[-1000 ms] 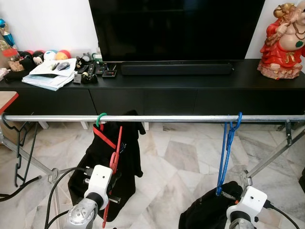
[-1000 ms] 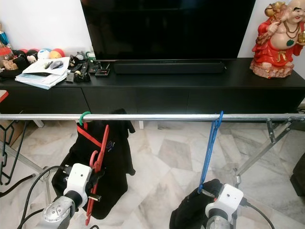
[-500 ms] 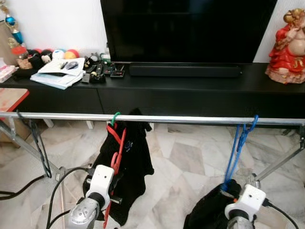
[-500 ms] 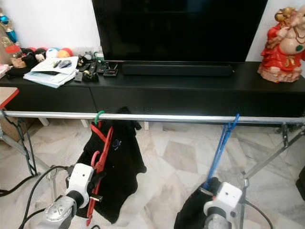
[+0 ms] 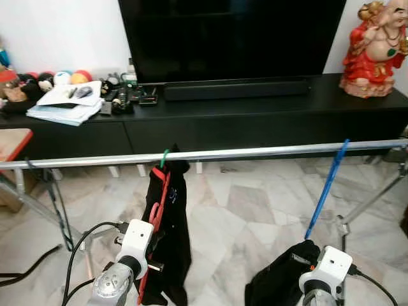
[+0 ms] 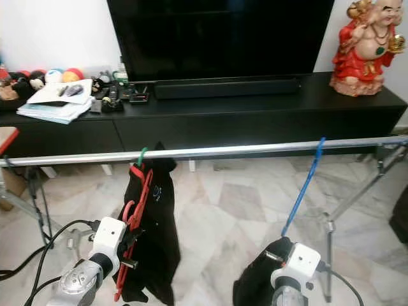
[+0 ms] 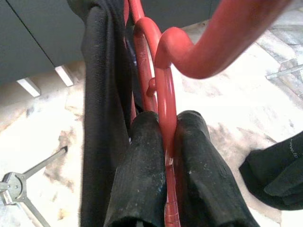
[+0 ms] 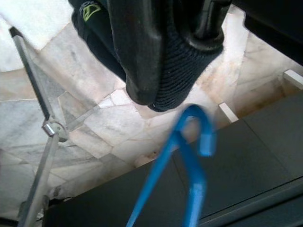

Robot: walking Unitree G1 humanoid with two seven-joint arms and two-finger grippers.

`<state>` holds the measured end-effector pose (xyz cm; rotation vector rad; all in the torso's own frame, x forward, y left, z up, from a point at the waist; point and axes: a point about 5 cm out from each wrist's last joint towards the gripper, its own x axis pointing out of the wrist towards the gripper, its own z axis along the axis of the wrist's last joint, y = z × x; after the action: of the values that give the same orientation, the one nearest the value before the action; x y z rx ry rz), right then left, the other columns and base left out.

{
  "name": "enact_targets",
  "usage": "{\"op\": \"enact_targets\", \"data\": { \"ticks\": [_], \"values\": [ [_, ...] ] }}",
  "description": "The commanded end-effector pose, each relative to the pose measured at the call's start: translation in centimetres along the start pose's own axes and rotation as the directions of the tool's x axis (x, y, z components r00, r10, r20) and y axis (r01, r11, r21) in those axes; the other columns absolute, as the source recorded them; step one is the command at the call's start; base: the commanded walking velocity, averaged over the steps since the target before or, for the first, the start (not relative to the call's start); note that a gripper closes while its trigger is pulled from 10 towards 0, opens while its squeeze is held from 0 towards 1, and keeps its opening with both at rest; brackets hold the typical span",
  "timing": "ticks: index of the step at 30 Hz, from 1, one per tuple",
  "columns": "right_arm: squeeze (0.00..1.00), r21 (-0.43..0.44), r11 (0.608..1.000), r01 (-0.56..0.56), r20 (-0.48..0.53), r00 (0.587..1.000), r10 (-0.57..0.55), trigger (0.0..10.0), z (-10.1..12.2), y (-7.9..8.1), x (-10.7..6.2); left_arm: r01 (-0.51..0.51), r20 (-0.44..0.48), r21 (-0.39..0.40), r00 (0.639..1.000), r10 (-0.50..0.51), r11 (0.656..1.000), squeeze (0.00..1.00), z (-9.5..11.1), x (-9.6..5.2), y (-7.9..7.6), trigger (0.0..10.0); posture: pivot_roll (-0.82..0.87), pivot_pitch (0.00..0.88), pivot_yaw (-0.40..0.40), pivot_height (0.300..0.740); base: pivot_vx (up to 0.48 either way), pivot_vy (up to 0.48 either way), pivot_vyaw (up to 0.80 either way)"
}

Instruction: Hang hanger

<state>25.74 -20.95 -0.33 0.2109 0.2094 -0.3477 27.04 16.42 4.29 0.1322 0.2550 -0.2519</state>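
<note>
Hands grip a plastic hanger and a garment: left hand (image 7: 166, 198) pinches the glossy red hanger (image 7: 163, 90), right hand (image 8: 156, 56) the black garment.

Silver left arm (image 5: 109, 285) and right arm (image 5: 317, 298), each with a white wrist housing, black cables and black padded fingers (image 7: 137, 179).

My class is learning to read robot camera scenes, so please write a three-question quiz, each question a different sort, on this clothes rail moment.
1. True or false: the left gripper is shut on the red plastic hanger.
2. Which hook sits on the silver metal rail? A) green hook B) yellow hook C) white hook
3. Fill in: the right gripper holds a ____ garment.

Key: 1 true; 2 A; 3 black.
</note>
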Motion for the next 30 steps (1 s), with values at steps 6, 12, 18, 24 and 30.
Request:
{"op": "enact_targets", "data": {
  "ticks": [6,12,18,24,30],
  "values": [
    [0.0,0.002,1.0,0.018,0.013,1.0,-0.018,10.0,0.36,-0.4,0.18,-0.002,0.006,-0.012,1.0,0.002,1.0,0.0,0.11,-0.11,0.22,10.0,-0.03,0.062,0.09,0.74,0.0,0.0,0.0],
    [0.0,0.007,1.0,0.022,0.012,1.0,-0.022,10.0,0.36,-0.32,0.23,0.01,0.009,-0.023,1.0,-0.01,1.0,0.0,0.22,-0.15,0.03,10.0,-0.03,0.062,0.096,0.74,0.0,0.0,0.0],
    [0.0,0.008,1.0,0.027,0.011,1.0,-0.027,10.0,0.37,-0.33,0.26,0.015,0.011,-0.027,1.0,-0.014,1.0,0.0,0.26,-0.18,0.04,10.0,-0.03,0.064,0.099,0.74,0.0,0.0,0.0],
    [0.0,0.011,1.0,0.028,0.005,1.0,-0.028,10.0,0.12,-0.21,0.1,0.021,0.01,-0.029,1.0,-0.021,0.999,0.0,0.27,-0.24,0.07,10.0,-0.02,0.064,0.103,0.74,-0.244,0.0,0.0],
    [0.0,0.002,0.998,0.059,0.005,0.998,-0.059,10.0,0.06,-0.44,0.05,0.024,0.011,-0.029,1.0,-0.024,0.999,0.0,0.3,-0.25,0.05,10.0,-0.02,0.066,0.105,0.74,-0.249,0.0,0.0]
  ]
}}
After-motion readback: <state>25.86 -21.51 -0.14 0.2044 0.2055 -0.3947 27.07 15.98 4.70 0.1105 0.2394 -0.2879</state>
